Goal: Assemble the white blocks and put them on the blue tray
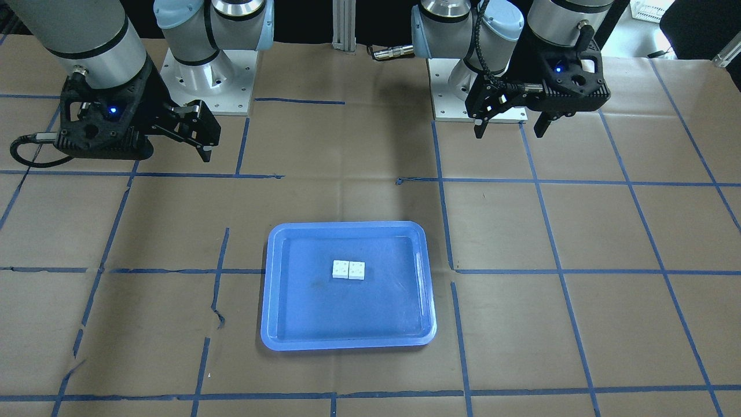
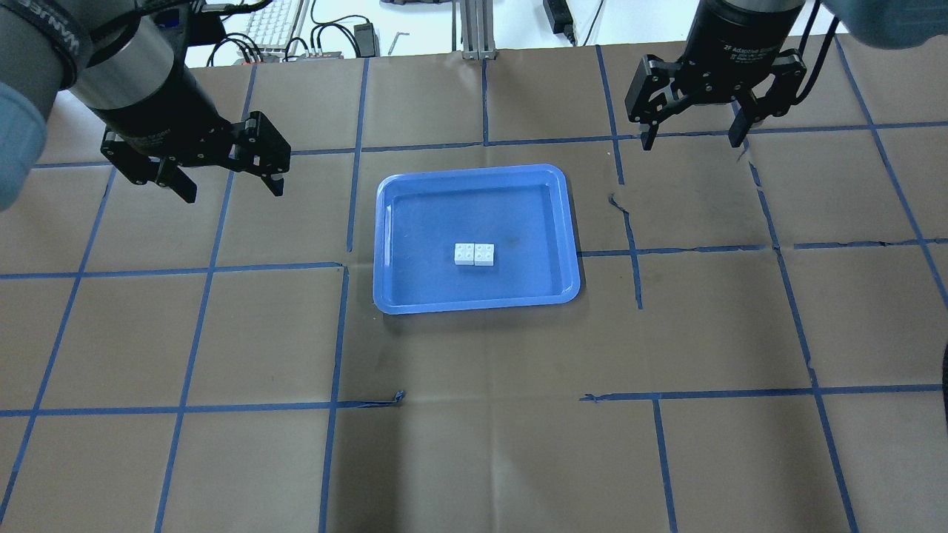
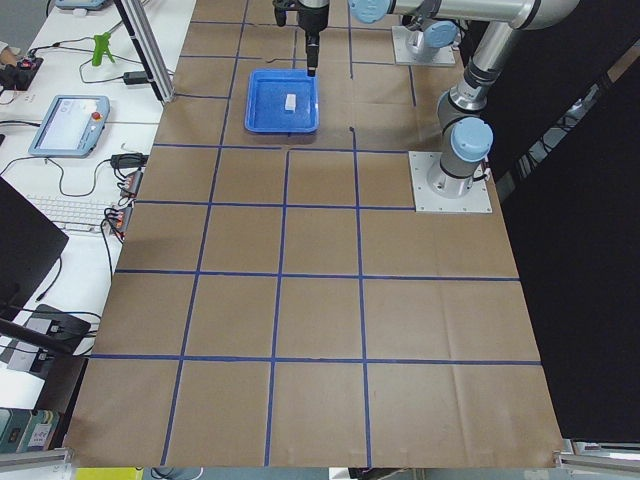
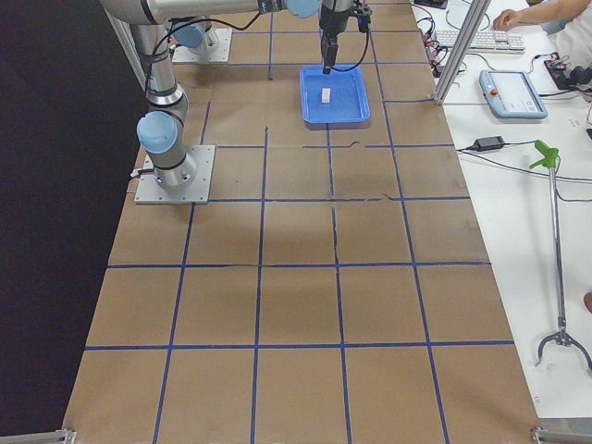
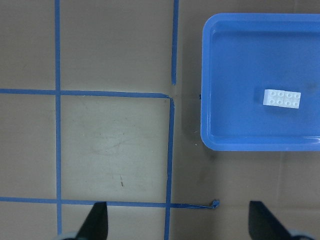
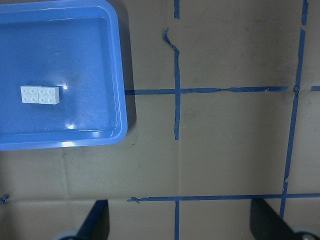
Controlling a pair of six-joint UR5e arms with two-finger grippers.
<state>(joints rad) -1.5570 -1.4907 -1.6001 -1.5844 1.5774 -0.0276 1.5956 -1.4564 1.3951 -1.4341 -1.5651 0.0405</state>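
Observation:
The blue tray (image 1: 347, 336) lies in the middle of the table. The two white blocks (image 1: 348, 270) lie side by side, touching, on its floor near the centre; they also show in the overhead view (image 2: 474, 254). My left gripper (image 2: 231, 191) is open and empty, above the table to the left of the tray (image 2: 385, 296). My right gripper (image 2: 692, 142) is open and empty, above the table to the right of the tray. The left wrist view shows the blocks (image 5: 282, 98) in the tray (image 5: 210, 140) at upper right. The right wrist view shows them (image 6: 40, 95) at upper left.
Brown paper with a blue tape grid covers the table, torn in places (image 2: 626, 211). The arm bases (image 1: 208, 81) (image 1: 480, 87) stand at the robot's edge. A keyboard and cables (image 2: 278, 26) lie beyond the far edge. A person (image 4: 546, 14) sits at the side bench.

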